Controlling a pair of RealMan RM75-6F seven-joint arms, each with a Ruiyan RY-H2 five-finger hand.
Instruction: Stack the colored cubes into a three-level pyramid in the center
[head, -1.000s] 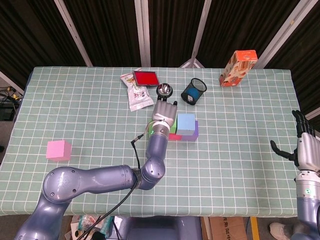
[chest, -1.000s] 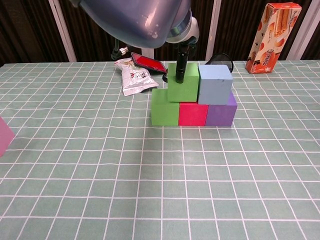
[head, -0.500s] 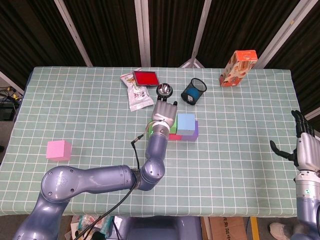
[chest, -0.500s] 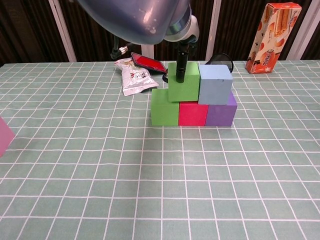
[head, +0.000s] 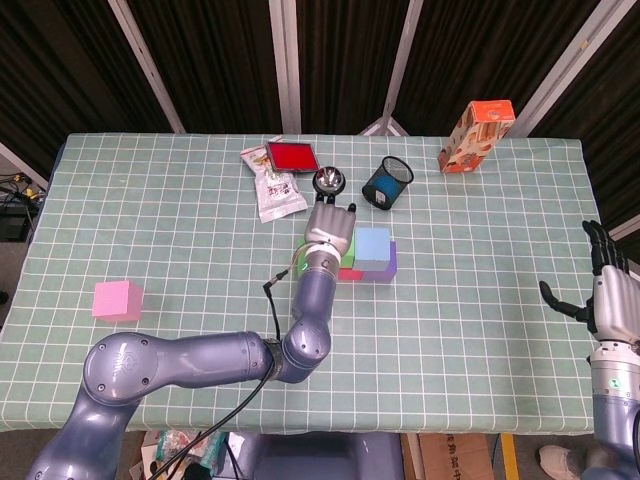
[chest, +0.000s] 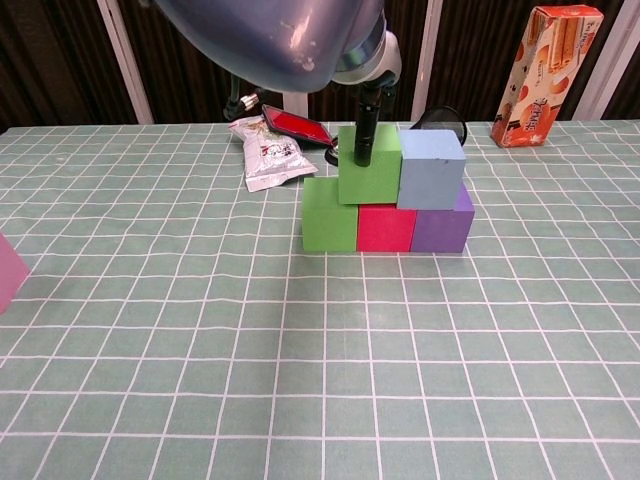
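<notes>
Left hand (head: 329, 232) over pyramid at table center, a finger (chest: 366, 135) on upper green cube (chest: 369, 165); whether it grips, cannot tell. Blue cube (chest: 431, 169) at its 3 o'clock. Pink cube (head: 117, 299) at 8 o'clock, well apart. Right hand (head: 606, 288) empty, fingers spread.

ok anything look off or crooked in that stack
Nothing is toppled or spilled. The upper green cube and blue cube sit square on the bottom row; the left hand holds the green one. The pink cube sits far off.
</notes>
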